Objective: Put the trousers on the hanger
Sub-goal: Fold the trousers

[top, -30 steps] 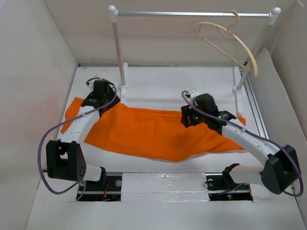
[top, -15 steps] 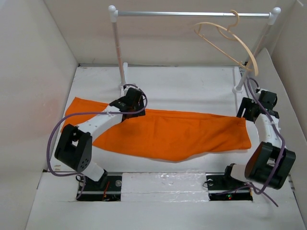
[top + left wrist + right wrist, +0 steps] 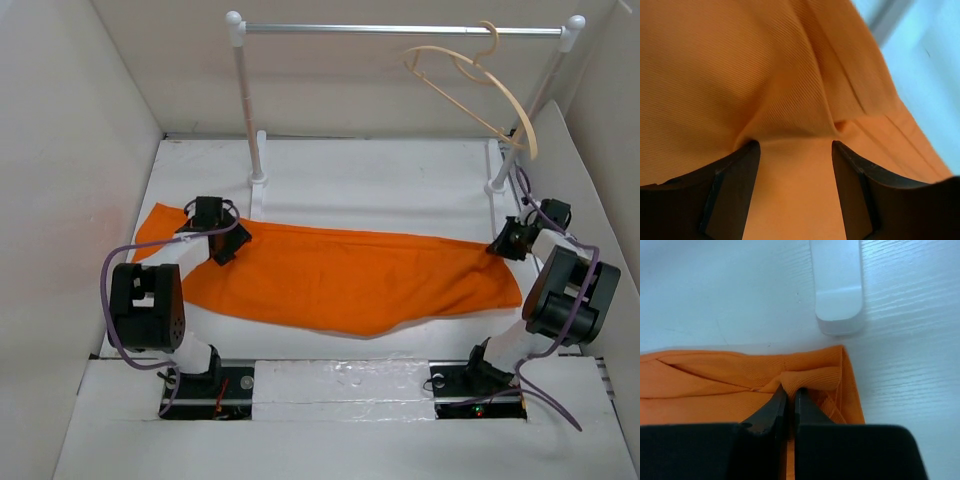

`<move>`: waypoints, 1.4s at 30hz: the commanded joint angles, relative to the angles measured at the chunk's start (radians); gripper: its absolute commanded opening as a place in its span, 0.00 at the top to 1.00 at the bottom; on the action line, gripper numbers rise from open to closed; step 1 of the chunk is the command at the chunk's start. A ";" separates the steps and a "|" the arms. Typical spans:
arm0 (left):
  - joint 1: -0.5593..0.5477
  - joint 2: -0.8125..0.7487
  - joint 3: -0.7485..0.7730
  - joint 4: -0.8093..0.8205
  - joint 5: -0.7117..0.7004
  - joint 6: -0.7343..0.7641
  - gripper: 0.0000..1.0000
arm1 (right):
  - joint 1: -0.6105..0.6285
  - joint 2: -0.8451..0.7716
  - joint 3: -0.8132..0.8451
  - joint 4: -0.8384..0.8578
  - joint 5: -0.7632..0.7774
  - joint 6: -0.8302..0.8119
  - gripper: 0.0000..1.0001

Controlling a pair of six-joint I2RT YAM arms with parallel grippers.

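Both ends of the trousers are covered, one by each arm. The garment lies spread flat across the table, well apart from the hanger hooked on the rail at the far right. The right gripper is pinched tight on a small fold at the far right corner of the cloth. The left gripper stands wide, pressed down with a ridge of cloth puckered between its jaws, not yet nipped. The fabric looks light, thin and limp, so it will likely sag and slip from a shallow pinch. A doubled fold or hem near each end seems the safest hold, with the cloth kept taut between the arms.
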State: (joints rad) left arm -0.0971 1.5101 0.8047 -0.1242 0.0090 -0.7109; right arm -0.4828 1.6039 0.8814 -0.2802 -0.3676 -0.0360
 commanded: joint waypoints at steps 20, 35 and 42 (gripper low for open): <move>-0.254 -0.186 0.229 -0.037 -0.075 0.108 0.42 | -0.127 -0.468 -0.046 -0.125 0.214 0.131 0.19; -0.428 -0.180 0.059 -0.015 0.023 0.148 1.00 | -0.355 -0.438 -0.478 0.191 -0.116 0.315 0.08; -0.428 -0.199 0.039 -0.061 -0.059 0.162 1.00 | -0.333 -0.411 -0.624 0.587 -0.137 0.522 0.94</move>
State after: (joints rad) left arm -0.5282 1.3560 0.8612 -0.1616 0.0013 -0.5755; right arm -0.8345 1.1652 0.2882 0.1501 -0.4572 0.3855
